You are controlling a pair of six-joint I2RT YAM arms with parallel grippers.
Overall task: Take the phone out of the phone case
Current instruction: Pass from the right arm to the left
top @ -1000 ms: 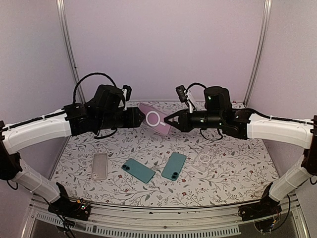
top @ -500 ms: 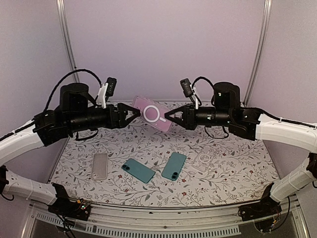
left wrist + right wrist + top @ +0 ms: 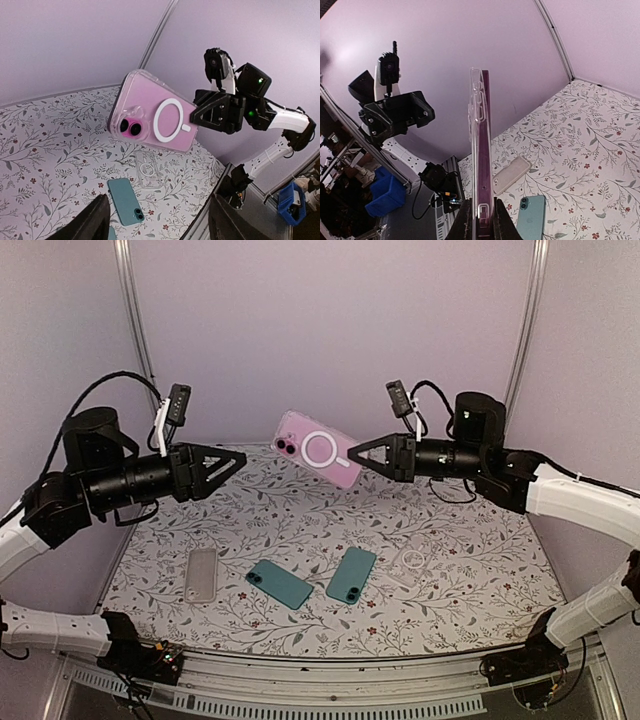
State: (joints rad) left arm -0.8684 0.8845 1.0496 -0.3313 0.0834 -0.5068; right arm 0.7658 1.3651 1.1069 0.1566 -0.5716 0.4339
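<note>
A pink phone in a clear case with a white ring (image 3: pixel 318 450) hangs in the air above the back of the table. My right gripper (image 3: pixel 352 456) is shut on its right end. Edge-on in the right wrist view, the phone (image 3: pixel 485 150) sits against the clear case (image 3: pixel 476 150), pinched at the bottom by my right gripper (image 3: pixel 481 216). My left gripper (image 3: pixel 232 465) stands open well to the left of it, touching nothing. In the left wrist view the cased phone (image 3: pixel 155 117) shows its back, far beyond my open left gripper (image 3: pixel 157 210).
On the flowered table (image 3: pixel 460 590) lie two teal phones (image 3: pixel 280 583) (image 3: pixel 351 574), an empty clear case with a ring (image 3: pixel 409 562) and a pale case (image 3: pixel 201 574). Frame posts stand at the back corners (image 3: pixel 135 330).
My left gripper opened, came off the phone's left end and drew back to the left. The right gripper raised the cased phone and moved slightly right.
</note>
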